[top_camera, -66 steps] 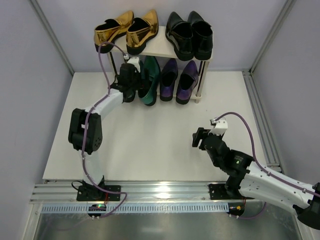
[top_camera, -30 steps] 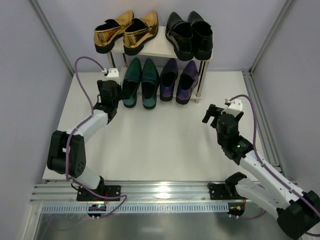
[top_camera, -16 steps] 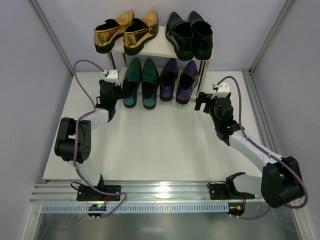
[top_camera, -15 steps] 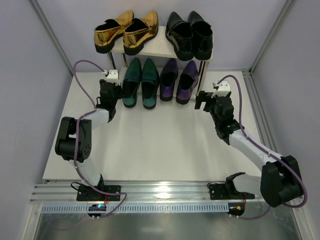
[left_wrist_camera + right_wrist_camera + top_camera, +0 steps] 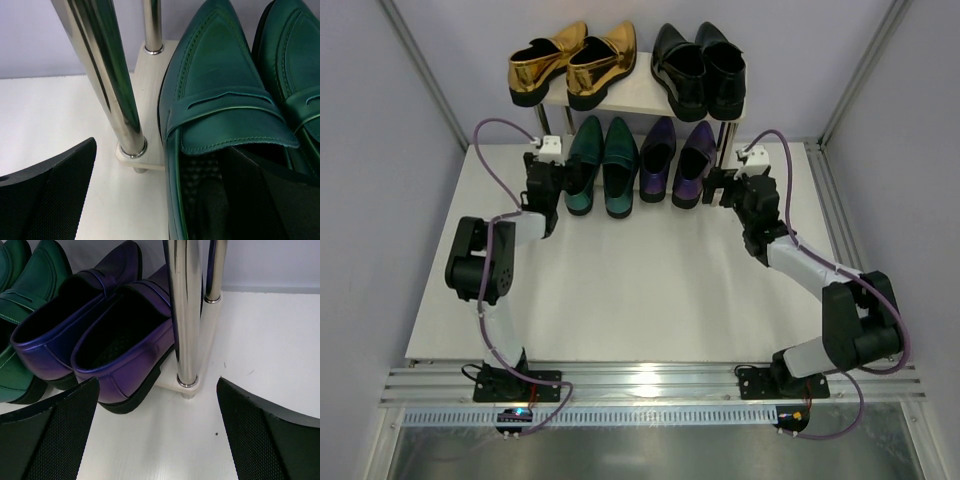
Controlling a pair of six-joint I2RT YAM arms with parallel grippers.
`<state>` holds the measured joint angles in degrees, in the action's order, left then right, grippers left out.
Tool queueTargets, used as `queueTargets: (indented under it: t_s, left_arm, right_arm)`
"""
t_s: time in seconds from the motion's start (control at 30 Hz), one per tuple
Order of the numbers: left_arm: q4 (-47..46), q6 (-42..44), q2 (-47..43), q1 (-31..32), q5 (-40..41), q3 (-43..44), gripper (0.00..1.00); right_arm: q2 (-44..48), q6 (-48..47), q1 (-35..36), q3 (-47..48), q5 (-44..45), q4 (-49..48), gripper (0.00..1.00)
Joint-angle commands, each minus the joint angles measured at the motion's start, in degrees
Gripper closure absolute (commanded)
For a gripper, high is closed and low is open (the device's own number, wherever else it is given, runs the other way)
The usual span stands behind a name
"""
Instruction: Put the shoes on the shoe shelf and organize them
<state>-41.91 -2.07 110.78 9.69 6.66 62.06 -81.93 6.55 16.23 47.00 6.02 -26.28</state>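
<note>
Both arm bases sit at the 6 o'clock edge of the desk (image 5: 620, 290), and each arm reaches toward 12 o'clock. The left gripper (image 5: 545, 178) is at about 11 o'clock from the desk centre, with its jaws fully spread and closed on nothing. In the left wrist view, the front-left post (image 5: 107, 75) and the middle of the outer teal shoe lie in the gap between the fingers. Contact cannot be confirmed. The right gripper (image 5: 722, 188) is at about 1 o'clock, also fully spread and holding nothing. In the right wrist view, the front-right post (image 5: 185, 315) and the heel of the nearest purple shoe lie ahead, between its fingers. The shoe shelf (image 5: 642, 95) stands at 12 o'clock against the far wall. Its lower board carries the teal green pair (image 5: 602, 165) on the 9 o'clock side and the purple pair (image 5: 680, 160) on the 3 o'clock side. Both pairs sit side by side, heels toward 6 o'clock and toes toward 12 o'clock. The upper board carries the metallic gold pair (image 5: 570, 62) on the 9 o'clock side, angled with heels overhanging toward 8 o'clock. The black pair (image 5: 698, 68) is on the 3 o'clock side, heels toward 6 o'clock.
</note>
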Motion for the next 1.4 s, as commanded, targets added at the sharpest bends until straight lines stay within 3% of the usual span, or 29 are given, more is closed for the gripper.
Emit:
queueTargets:
  t_s: [0.0,0.33,1.1,1.37]
  left_arm:
    - [-5.6,1.8,1.1,-0.1,0.7,3.3,0.00]
    - [-4.8,1.8,5.0,-1.5,-2.7,7.7,0.01]
    - [-4.6,-1.1,9.5,-2.0,-6.2,10.9,0.12]
    - [-4.1,-2.3,9.8,-2.0,-8.7,10.9,0.20]
  right_arm:
    - [-2.8,-0.4,-0.3,4.6,-0.6,-6.6,0.00]
    - [-11.8,-2.0,-0.8,11.1,1.6,-8.4,0.00]
    - [-18.2,0.9,-3.1,15.9,-0.8,-8.8,0.03]
    - [-19.1,0.9,-4.0,17.2,-5.2,-7.1,0.29]
